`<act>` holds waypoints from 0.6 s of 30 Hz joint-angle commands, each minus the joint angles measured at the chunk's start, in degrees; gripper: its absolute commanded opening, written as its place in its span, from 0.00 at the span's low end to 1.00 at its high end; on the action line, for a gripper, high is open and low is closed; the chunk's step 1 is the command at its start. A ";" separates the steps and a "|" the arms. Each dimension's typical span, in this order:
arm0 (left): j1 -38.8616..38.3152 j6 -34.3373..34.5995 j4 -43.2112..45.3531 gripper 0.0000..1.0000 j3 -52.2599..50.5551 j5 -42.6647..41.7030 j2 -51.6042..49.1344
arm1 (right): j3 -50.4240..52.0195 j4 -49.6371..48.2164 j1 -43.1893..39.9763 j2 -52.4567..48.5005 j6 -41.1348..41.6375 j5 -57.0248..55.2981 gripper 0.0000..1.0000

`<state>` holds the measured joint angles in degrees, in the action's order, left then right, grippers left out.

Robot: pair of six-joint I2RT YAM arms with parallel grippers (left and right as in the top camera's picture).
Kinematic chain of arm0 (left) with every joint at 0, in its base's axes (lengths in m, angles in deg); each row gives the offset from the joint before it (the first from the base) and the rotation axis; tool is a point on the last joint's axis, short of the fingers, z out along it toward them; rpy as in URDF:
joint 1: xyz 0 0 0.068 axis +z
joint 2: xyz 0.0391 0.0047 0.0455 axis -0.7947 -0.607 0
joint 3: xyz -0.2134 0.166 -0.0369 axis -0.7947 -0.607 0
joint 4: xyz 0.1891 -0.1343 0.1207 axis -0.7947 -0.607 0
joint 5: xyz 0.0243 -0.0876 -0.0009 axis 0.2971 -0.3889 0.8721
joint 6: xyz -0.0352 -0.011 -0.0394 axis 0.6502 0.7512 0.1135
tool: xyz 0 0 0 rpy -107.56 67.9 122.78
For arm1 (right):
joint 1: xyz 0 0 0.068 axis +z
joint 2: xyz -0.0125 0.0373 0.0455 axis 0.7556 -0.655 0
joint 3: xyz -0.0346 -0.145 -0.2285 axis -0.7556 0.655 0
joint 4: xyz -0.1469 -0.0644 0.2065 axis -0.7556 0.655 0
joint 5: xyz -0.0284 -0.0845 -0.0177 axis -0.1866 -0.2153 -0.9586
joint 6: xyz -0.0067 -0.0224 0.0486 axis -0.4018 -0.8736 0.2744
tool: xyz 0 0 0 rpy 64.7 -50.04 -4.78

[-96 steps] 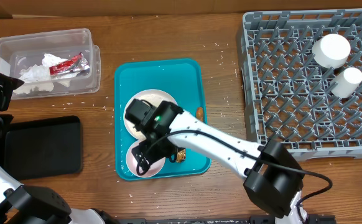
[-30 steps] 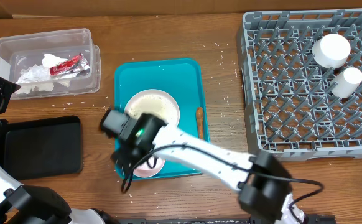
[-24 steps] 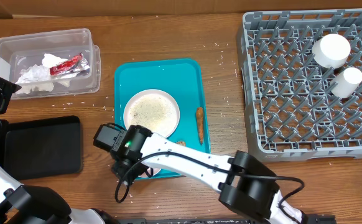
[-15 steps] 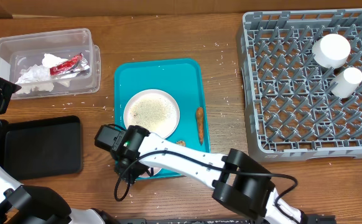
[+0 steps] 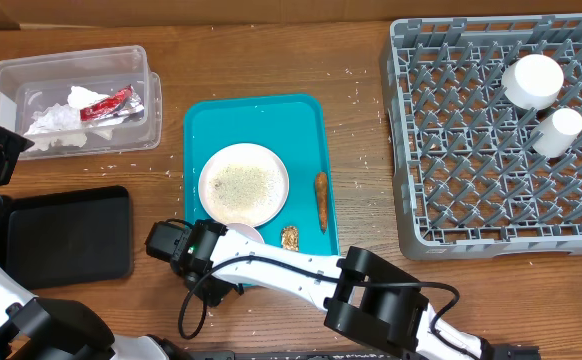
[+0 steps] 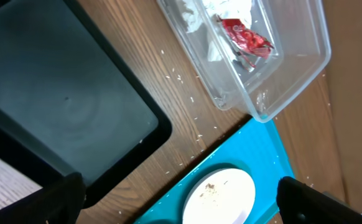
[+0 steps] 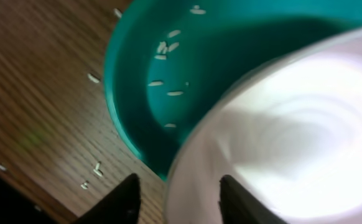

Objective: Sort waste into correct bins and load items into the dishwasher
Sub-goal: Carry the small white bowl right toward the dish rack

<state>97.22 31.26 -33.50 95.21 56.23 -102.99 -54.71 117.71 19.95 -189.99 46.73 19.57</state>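
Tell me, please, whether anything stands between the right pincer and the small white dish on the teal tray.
Nothing visible does. The right pincer straddles the rim of the small white dish, one fingertip on each side, with the wooden table showing under the outer one.

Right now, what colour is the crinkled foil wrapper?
Red and silver foil wrapper; left wrist view.

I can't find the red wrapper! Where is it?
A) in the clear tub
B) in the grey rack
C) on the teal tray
A: the wrapper lies inside the clear tub, next to the napkin.
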 commanded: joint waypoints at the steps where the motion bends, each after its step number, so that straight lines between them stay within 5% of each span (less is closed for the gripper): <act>1: -0.39 -1.11 -0.15 1.00 0.13 1.75 -0.55 | -0.20 0.13 -0.09 0.15 -0.28 -0.96 0.38; 18: -0.39 -1.09 -0.13 1.00 0.13 1.75 -0.55 | -2.12 1.86 -0.09 0.15 -0.50 -1.40 0.17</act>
<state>97.22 31.24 -33.68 95.21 57.36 -102.99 -54.80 119.48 19.95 -189.99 46.34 19.02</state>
